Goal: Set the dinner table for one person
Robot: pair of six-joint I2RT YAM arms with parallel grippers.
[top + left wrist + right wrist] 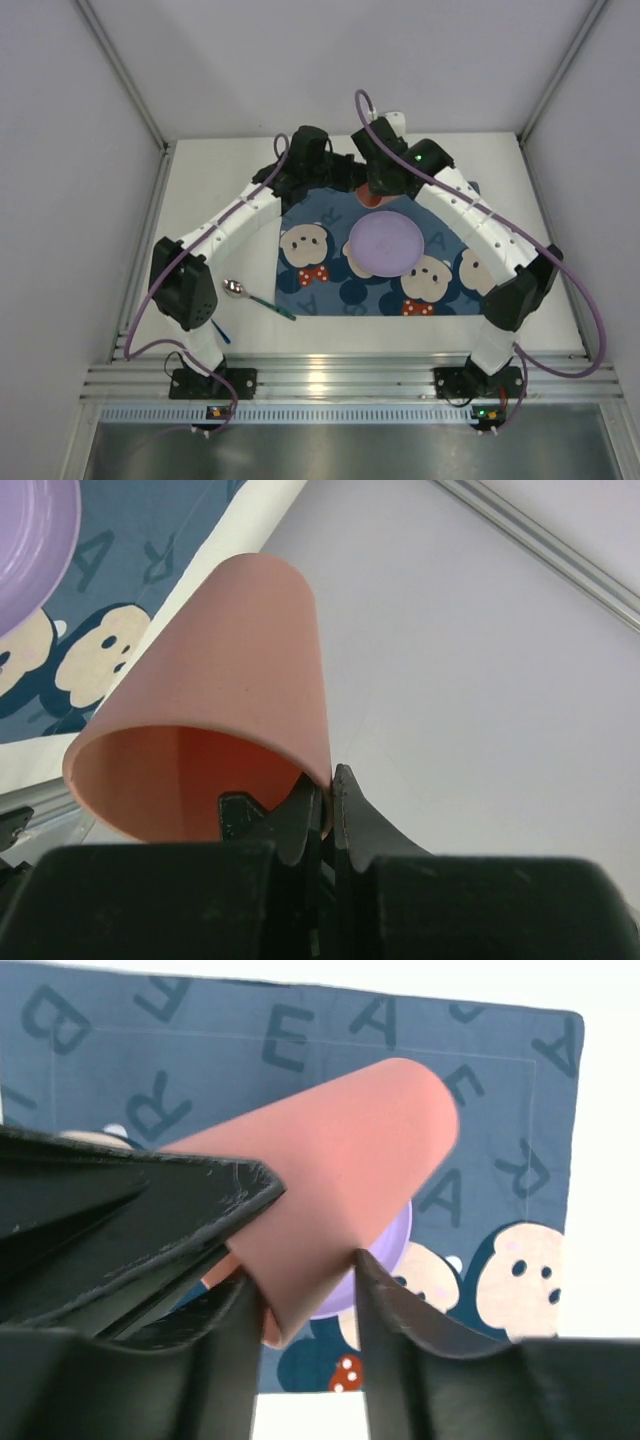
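Observation:
A pink cup [374,201] is held tilted in the air over the far edge of the blue placemat [330,290], which lies on the white dinner table [220,200]. My left gripper [330,790] is shut on the rim of the cup [240,660], one finger inside and one outside. My right gripper [305,1280] has its two fingers closing on the wall of the cup [350,1180] near its rim. The left gripper's fingers [200,1190] lie across the cup in the right wrist view. A purple plate [385,243] sits on the placemat below.
A metal spoon [235,289] with a green handle lies on the table left of the placemat. Grey walls close in the table on the left, right and far sides. Purple cables hang from both arms.

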